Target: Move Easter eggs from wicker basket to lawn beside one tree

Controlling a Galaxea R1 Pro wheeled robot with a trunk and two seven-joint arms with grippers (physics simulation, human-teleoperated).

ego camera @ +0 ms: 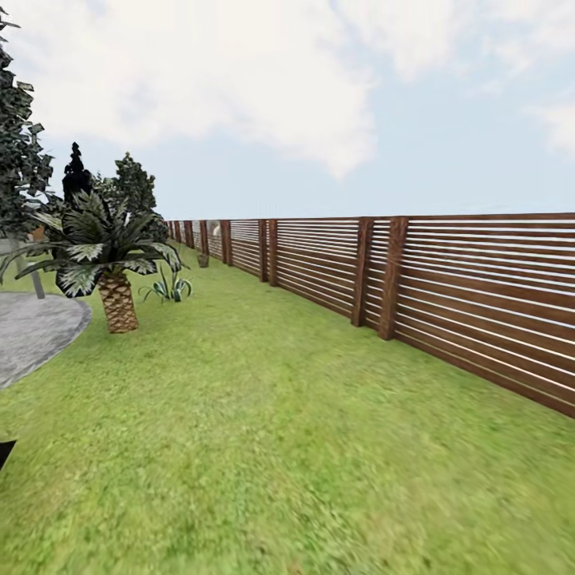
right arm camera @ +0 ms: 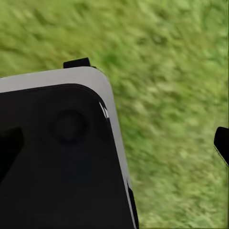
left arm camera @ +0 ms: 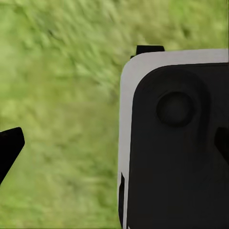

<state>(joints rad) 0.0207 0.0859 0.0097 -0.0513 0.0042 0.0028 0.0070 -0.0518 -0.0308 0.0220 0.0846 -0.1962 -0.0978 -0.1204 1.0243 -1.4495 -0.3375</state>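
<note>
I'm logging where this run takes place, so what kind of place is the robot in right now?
A fenced garden or backyard, outdoors: a wide lawn, a brown slatted wooden fence along the right, and a short palm beside a grey paved patch.

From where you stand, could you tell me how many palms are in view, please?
1. The palm stands on the lawn at the head view's left, beside the grey patio. Others may be hidden behind its fronds.
</note>
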